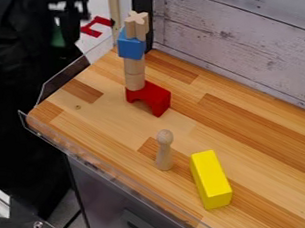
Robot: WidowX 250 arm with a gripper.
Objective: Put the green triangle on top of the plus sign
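The job looks unfinished, and the last step, setting the triangle on top, seems to be the one left. Nearest the claw is a dark green piece, most likely the green triangle, though its outline is hard to make out. Further from the claw, across the corner of the table, the plus sign tops the tower with no triangle on it. Below it come the blue block, the plain wooden pieces and, at the foot, the red arch. That stack stands upright, so the base for the triangle appears ready.

As for where the green piece lies, it is just below the claw, against the black background and outside the table's edge. I cannot tell how wide the claw is open, nor whether it has hold of the piece. A red bracket-shaped thing is near the claw too, on the tower's side. Well apart from the claw, beyond the red arch, stands the round-headed wooden peg; farther still, just beside the peg, lies the yellow block.
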